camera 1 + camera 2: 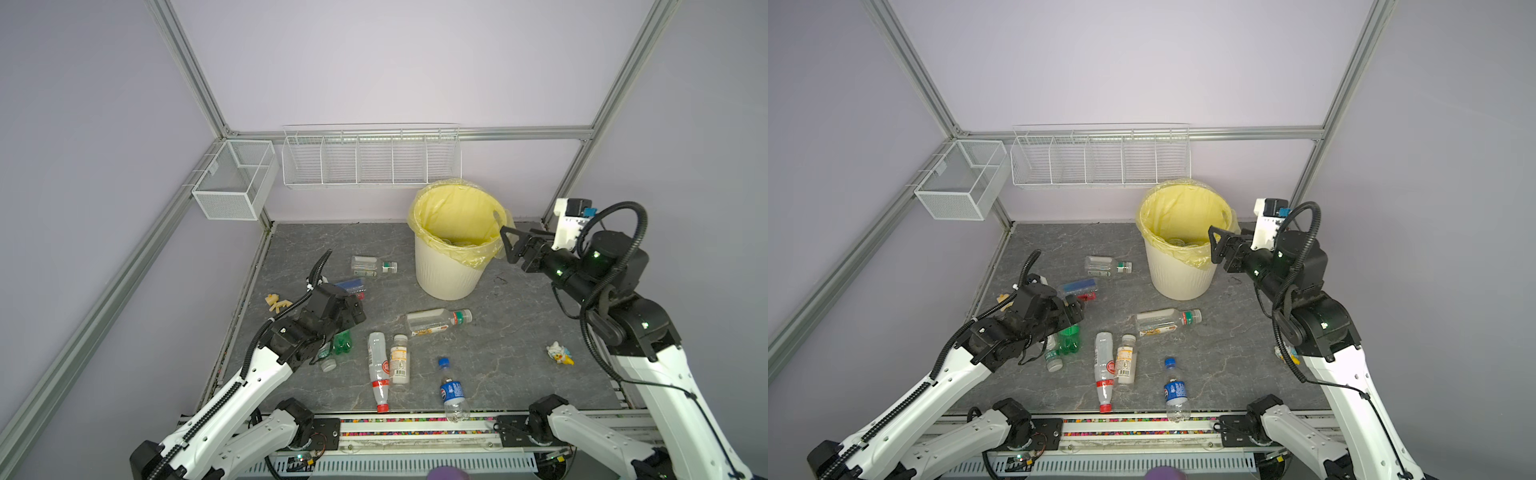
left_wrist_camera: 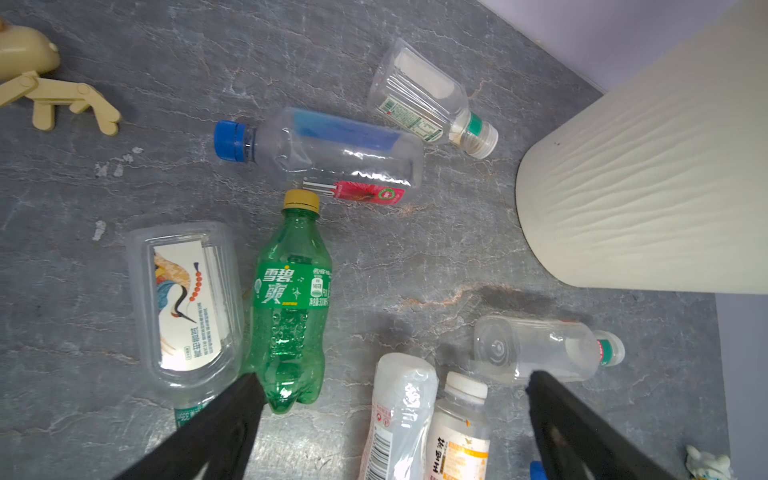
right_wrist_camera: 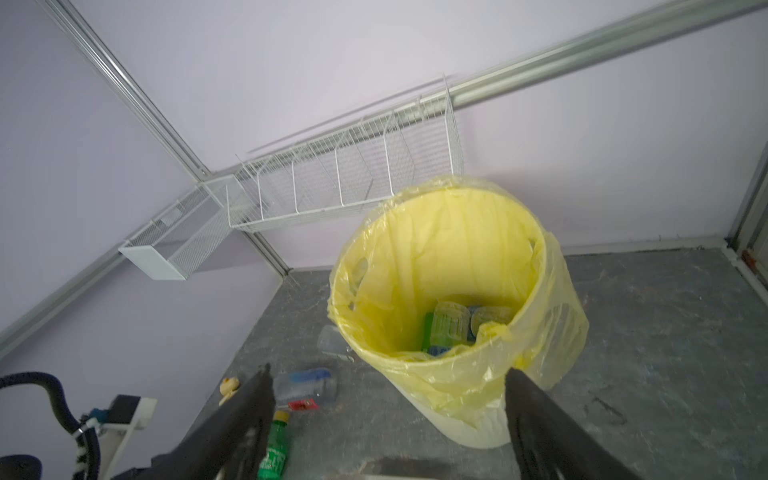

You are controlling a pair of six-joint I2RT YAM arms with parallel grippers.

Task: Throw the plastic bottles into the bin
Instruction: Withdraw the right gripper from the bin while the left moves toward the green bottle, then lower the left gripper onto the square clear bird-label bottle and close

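Green bottle (image 2: 291, 299) lies flat on the table (image 1: 519, 332), cap end toward the back wall (image 1: 395, 83), mostly hidden under the left arm (image 1: 257, 365) in both top views. Left gripper (image 2: 392, 376) hangs over it, jaws spread and empty. The right gripper (image 3: 389, 372) gapes empty at the rim of the bin (image 1: 446, 274), and the bottles (image 3: 451, 328) inside look blurry.

Bin (image 1: 446, 276) is cream, ribbed, bag (image 1: 453, 216) yellow; green bottle (image 2: 291, 299) has yellow cap (image 2: 301, 199); desk (image 1: 519, 332) grey, veined.

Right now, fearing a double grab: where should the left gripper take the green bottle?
Probably the tapered shoulder just below the yellow cap, from straight above, jaws across the neck. The green bottle lies flat, and a clear bottle lies close along its body, leaving room only there.
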